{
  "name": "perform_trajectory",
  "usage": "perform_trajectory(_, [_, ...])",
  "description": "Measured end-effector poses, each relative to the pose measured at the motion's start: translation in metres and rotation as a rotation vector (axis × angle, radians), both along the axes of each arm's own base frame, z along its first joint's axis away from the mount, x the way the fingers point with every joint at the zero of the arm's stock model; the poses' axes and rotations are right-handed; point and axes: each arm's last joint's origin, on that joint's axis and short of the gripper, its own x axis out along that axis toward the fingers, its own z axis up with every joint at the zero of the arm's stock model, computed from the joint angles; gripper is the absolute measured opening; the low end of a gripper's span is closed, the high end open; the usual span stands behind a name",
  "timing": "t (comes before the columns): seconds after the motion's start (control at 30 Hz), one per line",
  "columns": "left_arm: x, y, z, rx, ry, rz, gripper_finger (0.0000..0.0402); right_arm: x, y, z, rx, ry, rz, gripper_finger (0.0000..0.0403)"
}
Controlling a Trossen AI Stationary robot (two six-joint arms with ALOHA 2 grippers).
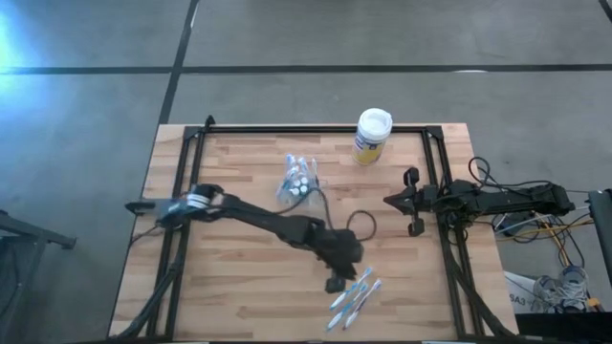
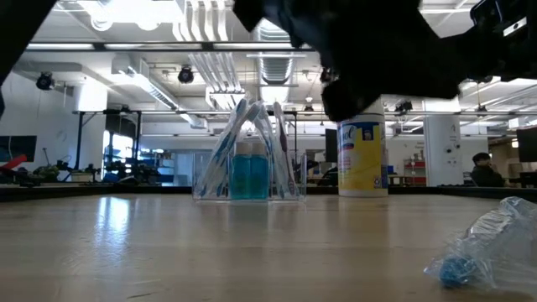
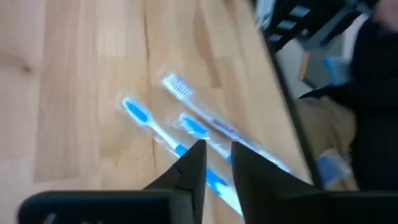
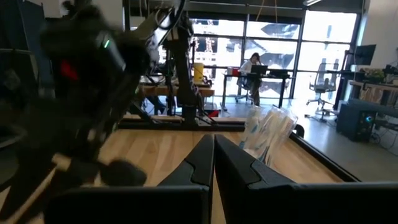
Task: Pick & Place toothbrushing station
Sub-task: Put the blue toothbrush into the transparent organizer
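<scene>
Blue-and-white toothbrushes (image 3: 186,130) lie under the left tool (image 3: 216,163) (fingers slightly apart, gripping nothing).

Left arm (image 1: 277,227) spans table centre; canister (image 1: 372,136) at far edge.

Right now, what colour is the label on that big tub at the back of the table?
Yellow with blue, on the tub; the low view shows it best.

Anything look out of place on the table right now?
Yes: several toothbrushes lie loose on the wood under the left gripper, well apart from the clear holder, which stands upright.
</scene>
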Motion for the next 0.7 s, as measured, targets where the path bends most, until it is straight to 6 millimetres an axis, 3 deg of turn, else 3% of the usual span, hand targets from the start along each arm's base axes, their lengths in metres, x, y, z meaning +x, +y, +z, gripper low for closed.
perform_trajectory(0.2, [0.024,-0.006,-0.031,0.029,0.130,0.001,0.0139,0.000,0.000,0.000,-0.005,-0.001,-0.001,0.0008])
perform_trajectory(0.43, [0.035,-0.013,-0.052,0.029,0.197,0.022,0.0210,0.000,0.000,0.000,-0.017,-0.004,-0.003,0.0008])
perform_trajectory(0.7, [0.035,-0.015,-0.055,0.117,0.183,0.108,0.0229,0.000,0.000,0.001,-0.009,-0.005,-0.002,0.0008])
